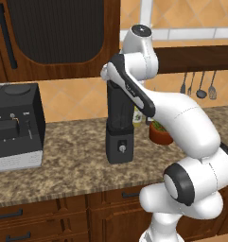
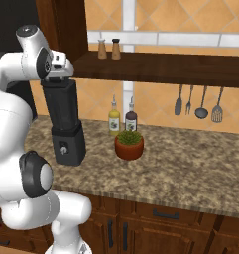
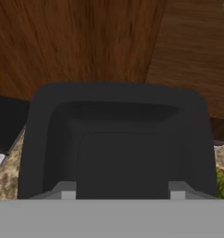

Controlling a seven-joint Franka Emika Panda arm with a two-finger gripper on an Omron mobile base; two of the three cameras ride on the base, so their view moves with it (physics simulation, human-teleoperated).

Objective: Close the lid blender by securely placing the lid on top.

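Observation:
The blender (image 1: 120,146) stands upright on the counter, its smoky jar rising from a boxy base with a small round knob (image 2: 64,147). My gripper (image 2: 59,78) hangs straight over the jar's top, just beside the wooden shelf's left end. In the hand view the black squarish lid (image 3: 118,107) lies directly below the camera, and the gripper (image 3: 123,193) has its two tips against either side of the lid's raised middle block. The lid (image 2: 58,84) sits level with the jar's rim. Whether it rests fully on the rim I cannot tell. In the left base view my forearm hides the jar's top.
A black coffee machine (image 1: 16,125) stands at the counter's left. Right of the blender are a potted plant (image 2: 129,144) and two bottles (image 2: 114,119). A dark wooden shelf (image 2: 155,64) with two shakers runs to the right of the hand, at about its height. Utensils (image 2: 200,101) hang on the wall.

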